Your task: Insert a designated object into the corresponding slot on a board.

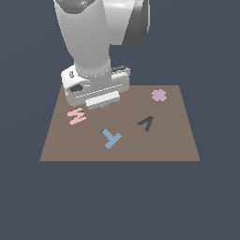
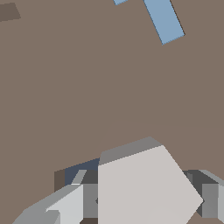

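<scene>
Wrist view: gripper (image 2: 144, 199) closed on the light grey pentagon block (image 2: 142, 188), held just above the brown board (image 2: 87, 87), with the blue T piece (image 2: 164, 19) at its one o'clock.

The grey pentagon (image 2: 144, 188) fills the near part of the picture, held between the gripper (image 2: 144, 203) fingers (image 2: 65, 205), which press its two sides. Under it lies a dark slot (image 2: 78, 173), partly covered. The brown board (image 2: 87, 87) spreads beyond, with part of the blue T (image 2: 164, 19) at its edge.
</scene>
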`<action>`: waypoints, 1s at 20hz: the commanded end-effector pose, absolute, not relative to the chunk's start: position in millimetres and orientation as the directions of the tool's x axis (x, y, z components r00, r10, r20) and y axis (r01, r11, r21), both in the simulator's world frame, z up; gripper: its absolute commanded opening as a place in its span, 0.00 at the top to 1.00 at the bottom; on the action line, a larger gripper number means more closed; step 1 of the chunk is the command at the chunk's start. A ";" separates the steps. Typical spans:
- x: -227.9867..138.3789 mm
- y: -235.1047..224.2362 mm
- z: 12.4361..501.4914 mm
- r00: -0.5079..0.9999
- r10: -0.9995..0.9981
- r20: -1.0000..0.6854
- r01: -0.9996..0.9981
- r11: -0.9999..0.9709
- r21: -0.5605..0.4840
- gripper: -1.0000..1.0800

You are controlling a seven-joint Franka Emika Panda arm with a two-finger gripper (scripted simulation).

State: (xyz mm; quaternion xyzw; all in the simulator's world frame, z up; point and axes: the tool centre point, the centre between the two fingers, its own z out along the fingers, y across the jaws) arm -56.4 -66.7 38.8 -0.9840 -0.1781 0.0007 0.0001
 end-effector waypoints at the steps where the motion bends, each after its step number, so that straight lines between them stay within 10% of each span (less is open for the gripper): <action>1: -67.2 -58.0 39.5 0.937 0.348 -0.001 0.348 -0.937 0.000 1.00; 20: -87.2 -38.9 30.1 0.938 0.346 -0.001 0.346 -0.938 0.000 1.00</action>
